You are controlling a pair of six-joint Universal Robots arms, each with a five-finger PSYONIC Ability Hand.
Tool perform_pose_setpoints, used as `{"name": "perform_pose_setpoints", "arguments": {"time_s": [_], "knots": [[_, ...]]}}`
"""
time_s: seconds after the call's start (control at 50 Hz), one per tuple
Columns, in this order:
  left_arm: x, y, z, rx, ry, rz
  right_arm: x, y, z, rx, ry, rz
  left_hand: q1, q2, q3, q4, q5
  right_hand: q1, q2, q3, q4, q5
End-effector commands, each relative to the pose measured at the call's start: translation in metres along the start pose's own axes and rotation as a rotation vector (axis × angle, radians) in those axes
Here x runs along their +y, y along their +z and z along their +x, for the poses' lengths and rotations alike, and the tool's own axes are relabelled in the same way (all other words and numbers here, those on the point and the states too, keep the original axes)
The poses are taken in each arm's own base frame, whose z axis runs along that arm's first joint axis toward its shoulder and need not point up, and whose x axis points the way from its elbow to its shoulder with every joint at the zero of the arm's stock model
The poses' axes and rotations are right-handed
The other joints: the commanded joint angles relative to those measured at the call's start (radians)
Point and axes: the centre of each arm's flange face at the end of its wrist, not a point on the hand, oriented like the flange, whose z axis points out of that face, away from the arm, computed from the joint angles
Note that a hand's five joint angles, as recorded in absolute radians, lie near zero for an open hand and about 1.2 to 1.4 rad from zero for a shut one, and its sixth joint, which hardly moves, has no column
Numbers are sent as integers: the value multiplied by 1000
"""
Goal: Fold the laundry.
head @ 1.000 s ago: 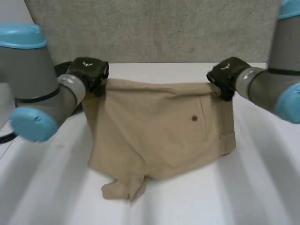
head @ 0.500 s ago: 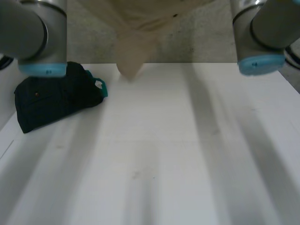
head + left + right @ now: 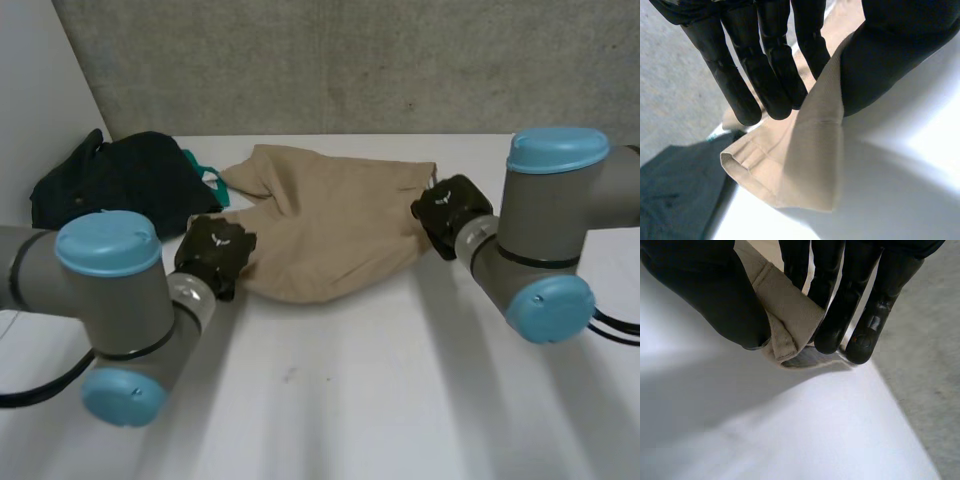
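The tan cloth garment (image 3: 330, 235), probably a pair of shorts, is held up and being swung down over the white table (image 3: 380, 400) between the two hands. The left hand (image 3: 215, 255) sits at the garment's near-left edge. In its wrist view a hemmed fold of the cloth (image 3: 805, 165) is pinched between the straight fingers (image 3: 765, 85) and the thumb (image 3: 890, 55). The right hand (image 3: 450, 212) sits at the opposite, right-hand edge and is likewise clamped on the cloth. There a stitched hem (image 3: 785, 310) is caught between the thumb (image 3: 715, 295) and the fingers (image 3: 840, 305), clear of the table top.

Holding the two far-apart ends likely lets the arms draw the cloth taut and lay it flat, since a neat fold needs a smooth, spread piece. Each hand takes only a small bite at an edge, which leaves most of the fabric free to settle. The garment looks spread out only in part, so the folding itself appears not yet started.

A dark green bundled garment with a teal trim (image 3: 120, 180) rests at the far left of the table, just beside the tan one. It is probably set aside there to leave the middle free as working space.
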Motion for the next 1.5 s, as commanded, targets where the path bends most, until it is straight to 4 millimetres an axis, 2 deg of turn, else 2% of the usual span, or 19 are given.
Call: {"name": "perform_pose_setpoints", "arguments": {"time_s": [0.02,0.04,0.1,0.18,0.26,0.34,0.4,0.42,0.5,0.62,0.72,0.82,0.9,1.06,1.16,1.18,1.22,1.34,1.5], "knots": [[-4,-94,-6,61,54,-202,16,-76,-13,-240,-18,-198,255,200,203,194,242,439,229,204,208,231],[-1,-117,0,122,80,-250,22,-94,-11,-277,-39,-253,255,200,203,194,242,439,229,204,208,231],[7,-154,15,255,144,-343,36,-125,-9,-350,-110,-348,255,200,203,194,242,439,229,204,208,231],[9,-162,24,311,171,-353,42,-130,-10,-371,-169,-352,255,200,203,194,242,439,229,204,208,231],[9,-137,28,299,173,-345,41,-116,-5,-305,-136,-310,255,200,203,194,242,439,229,204,208,231],[-5,-89,17,211,133,-272,40,-86,-4,-243,-42,-277,255,200,203,194,242,439,229,204,208,231],[-8,-70,8,168,115,-255,40,-82,-3,-225,5,-271,-160,-215,-211,-221,-173,439,229,204,208,231],[-9,-62,4,153,107,-251,42,-81,-5,-224,25,-272,-466,-522,-518,-528,-480,439,229,204,208,231],[-18,-49,-6,111,90,-205,48,-84,-11,-236,37,-284,-967,-1022,-1018,-1028,-980,439,229,204,208,231],[-43,-27,-26,15,58,-59,51,-85,-16,-242,36,-280,-957,-1012,-1009,-1018,-971,439,229,204,208,231],[-54,5,-39,12,38,84,55,-88,-20,-248,37,-289,-919,-974,-971,-980,-933,439,229,204,208,231],[-47,39,-39,84,29,146,56,-93,-21,-238,35,-276,-822,-877,-874,-883,-836,439,229,204,208,231],[-30,66,-26,171,23,153,55,-100,-22,-224,33,-256,-775,-830,-827,-836,-789,439,229,204,208,231],[-5,88,-9,240,23,124,57,-106,-24,-224,32,-255,-620,-675,-672,-681,-634,439,229,204,208,231],[2,94,-7,236,22,104,61,-106,-24,-225,34,-266,-233,-288,-285,-294,-246,439,229,204,208,231],[1,94,-8,223,23,100,61,-106,-23,-224,34,-267,36,-20,-16,-26,22,439,229,204,208,231],[1,93,-11,197,24,88,62,-105,-22,-221,29,-266,254,199,202,193,241,439,229,204,208,231],[12,75,-25,52,143,-40,60,-104,-20,-212,18,-256,255,200,203,194,242,439,229,204,208,231],[36,53,-16,17,260,-185,58,-103,-19,-206,17,-248,255,200,203,194,242,439,229,204,208,231]]}}
